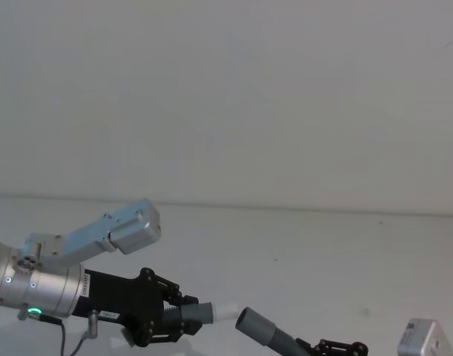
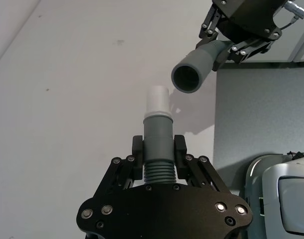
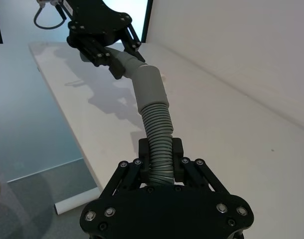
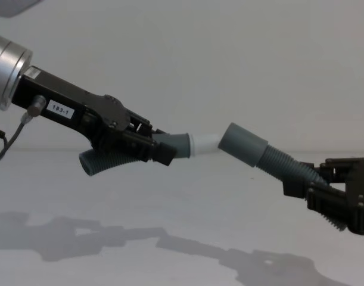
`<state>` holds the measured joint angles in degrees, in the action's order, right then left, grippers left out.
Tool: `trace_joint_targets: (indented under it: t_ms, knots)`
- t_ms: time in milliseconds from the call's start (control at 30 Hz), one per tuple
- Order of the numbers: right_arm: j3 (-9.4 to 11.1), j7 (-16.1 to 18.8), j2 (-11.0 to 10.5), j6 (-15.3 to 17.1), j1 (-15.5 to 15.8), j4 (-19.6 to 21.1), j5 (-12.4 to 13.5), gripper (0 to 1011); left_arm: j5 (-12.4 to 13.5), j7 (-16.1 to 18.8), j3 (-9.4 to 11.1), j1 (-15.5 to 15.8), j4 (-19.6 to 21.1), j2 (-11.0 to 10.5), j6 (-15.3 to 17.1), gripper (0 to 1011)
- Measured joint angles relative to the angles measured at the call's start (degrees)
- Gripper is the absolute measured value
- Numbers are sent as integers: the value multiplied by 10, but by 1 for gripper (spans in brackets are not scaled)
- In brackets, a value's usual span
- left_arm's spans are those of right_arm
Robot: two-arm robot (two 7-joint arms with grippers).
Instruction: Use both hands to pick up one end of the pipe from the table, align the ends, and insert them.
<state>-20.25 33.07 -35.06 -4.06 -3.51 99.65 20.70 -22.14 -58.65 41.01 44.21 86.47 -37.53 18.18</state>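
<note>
Head view: the left gripper (image 1: pixel 183 317), at 7 o'clock of the frame, is clenched on the narrow hose piece (image 1: pixel 202 312), whose white tip (image 1: pixel 226 310) points toward 3 o'clock. The socket (image 1: pixel 253 322) of the wide hose piece (image 1: pixel 282 343) lies just beside the tip, a little toward 4 o'clock, and the right gripper (image 1: pixel 337 346) sits at 5 o'clock. Left wrist view: the fingers (image 2: pixel 137 149) pinch the smooth cuff directly ahead of the ribs. That looks a sound hold, since the cuff seems stiff and so short an overhang should not droop. The socket's open mouth stands apart from the tip and off its line. Right wrist view: the right gripper (image 3: pixel 160 152) grasps the ribbed run well back from the socket, leaving a long curved stretch free. Chest view: both pieces hang above the table (image 4: pixel 187 238), and tip and socket nearly meet, the socket at the tip's 3 o'clock. The pieces look light and springy. The ribs should resist slipping, but the right one will likely flex when pushed, so a grip nearer its cuff would steer better.
</note>
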Motion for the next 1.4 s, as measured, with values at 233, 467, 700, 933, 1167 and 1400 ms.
trace_joint_targets:
  t_ms: [233,467,700,933,1167,1400]
  knots:
    - [-1,3,-2,-2,0,1,3,230,-2,3,1,2,-5,2,-4,325]
    - [-2,5,-3,-3,0,2,5,230,-3,5,2,4,-7,3,-6,325]
    - [-3,5,-4,-4,0,2,6,230,-5,-1,6,8,-8,0,-9,325]
    - [-3,6,-4,-4,0,2,6,230,-5,-16,12,17,-8,-5,-10,325]
    - [-3,7,-5,-5,0,2,7,230,-5,-28,18,26,-8,-10,-10,325]
    - [-3,7,-5,-5,0,2,7,230,-4,-34,24,34,-8,-14,-11,325]
